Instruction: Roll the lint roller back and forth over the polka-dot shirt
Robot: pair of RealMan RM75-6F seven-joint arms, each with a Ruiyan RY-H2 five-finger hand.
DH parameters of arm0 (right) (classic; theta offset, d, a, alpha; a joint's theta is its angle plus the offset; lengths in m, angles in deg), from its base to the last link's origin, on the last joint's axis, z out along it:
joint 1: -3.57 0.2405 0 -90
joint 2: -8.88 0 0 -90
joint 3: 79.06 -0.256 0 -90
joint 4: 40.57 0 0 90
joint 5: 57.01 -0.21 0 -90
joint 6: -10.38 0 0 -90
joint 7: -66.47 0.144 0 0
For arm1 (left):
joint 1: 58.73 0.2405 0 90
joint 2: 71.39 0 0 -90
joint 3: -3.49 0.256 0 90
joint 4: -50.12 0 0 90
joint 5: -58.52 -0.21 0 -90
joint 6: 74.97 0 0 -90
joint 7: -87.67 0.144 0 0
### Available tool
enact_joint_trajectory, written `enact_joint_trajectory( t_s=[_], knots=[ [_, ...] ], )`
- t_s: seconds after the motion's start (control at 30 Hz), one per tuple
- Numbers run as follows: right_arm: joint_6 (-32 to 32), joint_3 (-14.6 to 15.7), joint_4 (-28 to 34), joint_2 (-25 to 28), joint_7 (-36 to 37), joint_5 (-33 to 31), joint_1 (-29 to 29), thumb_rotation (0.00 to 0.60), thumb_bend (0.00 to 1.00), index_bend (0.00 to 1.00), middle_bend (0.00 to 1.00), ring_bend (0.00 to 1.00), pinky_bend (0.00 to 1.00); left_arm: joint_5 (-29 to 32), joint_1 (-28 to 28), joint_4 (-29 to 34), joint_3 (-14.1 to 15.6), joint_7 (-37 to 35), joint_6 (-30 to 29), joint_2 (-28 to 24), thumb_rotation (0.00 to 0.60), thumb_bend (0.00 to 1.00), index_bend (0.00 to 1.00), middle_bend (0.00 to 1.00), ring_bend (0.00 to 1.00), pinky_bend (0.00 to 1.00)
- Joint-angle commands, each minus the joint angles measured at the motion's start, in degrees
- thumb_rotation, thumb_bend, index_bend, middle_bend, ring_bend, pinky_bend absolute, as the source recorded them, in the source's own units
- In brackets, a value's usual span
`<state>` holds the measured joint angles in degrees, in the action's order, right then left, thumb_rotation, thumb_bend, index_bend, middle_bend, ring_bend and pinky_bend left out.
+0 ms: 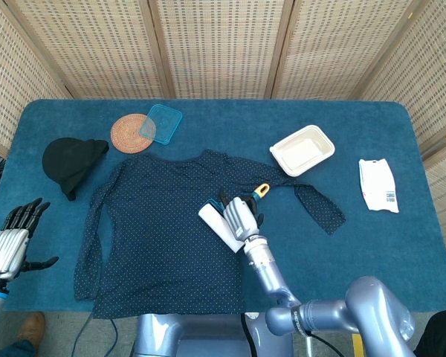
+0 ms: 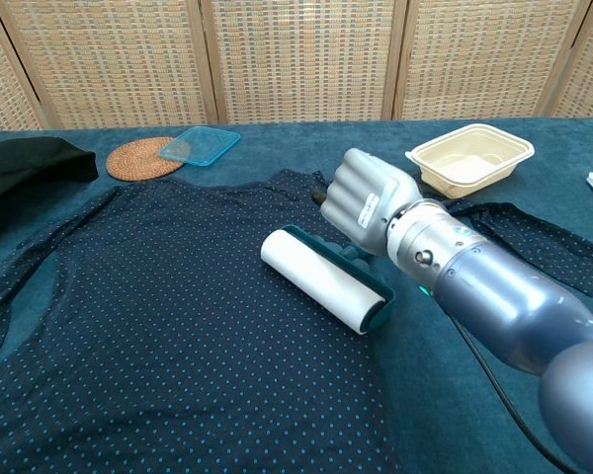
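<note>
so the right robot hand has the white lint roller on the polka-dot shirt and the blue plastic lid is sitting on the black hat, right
Not quite. The translucent blue plastic lid rests partly on the round woven cork coaster, not the black knit hat, as the head view shows. The right robot hand does hold the white lint roller on the navy polka-dot shirt.
</note>
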<state>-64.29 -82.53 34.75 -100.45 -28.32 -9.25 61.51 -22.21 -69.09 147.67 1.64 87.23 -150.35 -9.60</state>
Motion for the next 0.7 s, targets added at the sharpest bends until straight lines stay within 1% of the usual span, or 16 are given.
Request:
enact_joint_trajectory(
  t_s=[0.03,0.13,0.2,0.23,0.27,0.3,0.33,0.37,0.4,0.43,0.47,0.5,0.57,0.63,0.7],
  knots=[
    [-2.48,0.02,4.23,3.52,1.57,1.96,-1.63,0.600,0.00,0.00,0.99,1.00,1.00,-0.82,0.30,0.26,0.20,-0.51,-0.69,-0.35,0.600,0.00,0.00,0.00,0.00,0.00],
    [-3.14,0.79,7.40,7.27,5.29,5.13,-2.81,0.600,0.00,0.00,0.97,1.00,1.00,-1.79,0.62,0.57,0.44,-0.94,-1.48,-0.68,0.600,0.00,0.00,0.00,0.00,0.00],
    [-2.80,1.61,8.81,10.24,9.80,8.42,-3.58,0.600,0.00,0.00,0.91,0.99,1.00,-2.48,0.86,0.73,0.67,-1.19,-2.01,-0.85,0.600,0.00,0.00,0.00,0.00,0.00],
    [-2.58,2.19,9.29,12.15,13.03,10.74,-4.07,0.600,0.00,0.00,0.84,0.96,0.97,-2.91,1.01,0.81,0.82,-1.35,-2.32,-0.94,0.600,0.00,0.00,0.00,0.00,0.00],
    [-2.47,2.55,9.51,13.44,15.32,12.25,-4.44,0.600,0.00,0.00,0.76,0.90,0.88,-3.21,1.10,0.86,0.92,-1.46,-2.51,-1.00,0.600,0.00,0.00,0.00,0.00,0.00],
    [-2.41,3.06,9.67,15.34,18.80,14.49,-5.02,0.600,0.00,0.00,0.65,0.80,0.72,-3.66,1.25,0.95,1.08,-1.64,-2.81,-1.09,0.600,0.00,0.00,0.00,0.00,0.00],
    [-2.52,3.46,9.79,17.18,22.30,16.43,-5.71,0.600,0.00,0.00,0.56,0.71,0.59,-4.11,1.39,1.05,1.24,-1.79,-3.13,-1.19,0.600,0.00,0.00,0.00,0.00,0.00],
    [-2.62,3.75,10.01,18.98,25.75,17.90,-6.49,0.600,0.00,0.00,0.42,0.55,0.40,-4.56,1.53,1.14,1.39,-1.92,-3.44,-1.27,0.600,0.00,0.00,0.00,0.00,0.00],
    [-2.83,3.90,10.33,20.75,28.92,18.90,-7.36,0.600,0.00,0.00,0.29,0.39,0.26,-5.02,1.69,1.21,1.57,-2.02,-3.76,-1.34,0.600,0.00,0.00,0.00,0.00,0.00],
    [-3.08,3.90,10.79,22.41,31.72,19.43,-8.29,0.600,0.00,0.00,0.21,0.30,0.19,-5.54,1.86,1.29,1.75,-2.12,-4.12,-1.42,0.600,0.00,0.00,0.00,0.00,0.00],
    [-3.15,3.89,11.27,23.54,33.56,19.60,-8.93,0.600,0.00,0.00,0.11,0.18,0.11,-5.89,1.97,1.34,1.87,-2.17,-4.37,-1.47,0.600,0.00,0.00,0.00,0.00,0.00],
    [-3.14,3.85,12.19,25.24,36.32,19.69,-9.88,0.600,0.00,0.00,0.05,0.09,0.05,-6.40,2.15,1.44,2.04,-2.18,-4.78,-1.53,0.600,0.00,0.00,0.00,0.00,0.00],
    [-3.52,3.70,14.71,28.81,41.93,19.07,-12.33,0.600,0.00,0.00,0.00,0.01,0.00,-7.62,2.59,1.69,2.45,-1.97,-5.80,-1.68,0.600,0.00,0.00,0.00,0.00,0.00],
    [-4.01,3.90,17.27,31.62,46.56,18.53,-14.69,0.600,0.00,0.00,0.00,0.00,0.00,-8.58,2.98,1.83,2.83,-1.81,-6.57,-1.75,0.600,0.00,0.00,0.00,0.00,0.00],
    [-4.91,4.49,19.68,34.24,52.67,18.80,-17.69,0.600,0.00,0.00,0.00,0.00,0.00,-9.42,3.41,1.88,3.21,-1.67,-7.31,-1.71,0.600,0.00,0.00,0.00,0.00,0.00]
  ],
)
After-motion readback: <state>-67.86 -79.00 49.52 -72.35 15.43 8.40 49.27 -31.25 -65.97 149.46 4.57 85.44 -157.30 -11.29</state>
